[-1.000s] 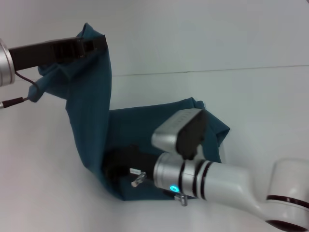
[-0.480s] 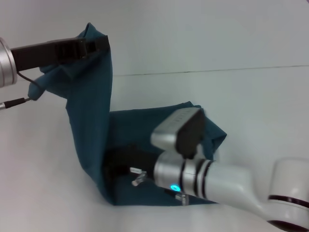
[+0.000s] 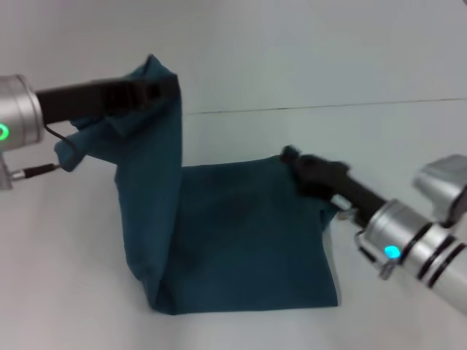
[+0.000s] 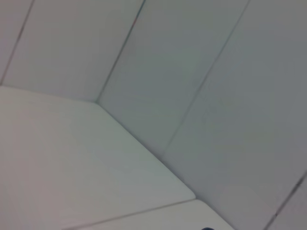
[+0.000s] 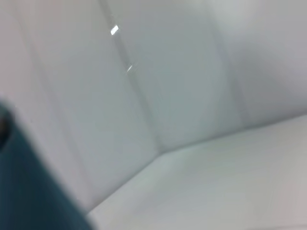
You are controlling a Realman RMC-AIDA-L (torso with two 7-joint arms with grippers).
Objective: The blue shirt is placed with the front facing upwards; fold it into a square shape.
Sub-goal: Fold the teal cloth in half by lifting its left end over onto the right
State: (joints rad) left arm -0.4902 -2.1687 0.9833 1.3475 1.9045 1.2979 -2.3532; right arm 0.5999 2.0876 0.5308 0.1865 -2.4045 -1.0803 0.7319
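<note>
Mid-fold — shirt half lifted
My left gripper (image 3: pixel 157 89) is clamped on the blue shirt (image 3: pixel 241 244), raised; the rest lies on the bench (image 3: pixel 365 146). My right gripper (image 3: pixel 292 159) at far-right corner — grip unclear.

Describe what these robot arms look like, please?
Both are silver metal tubes, each with a glowing green-blue light, ending in a long black pincer: left pincer, right pincer. The left trails a thin dark cable; the right has black bands round its tube.
</note>
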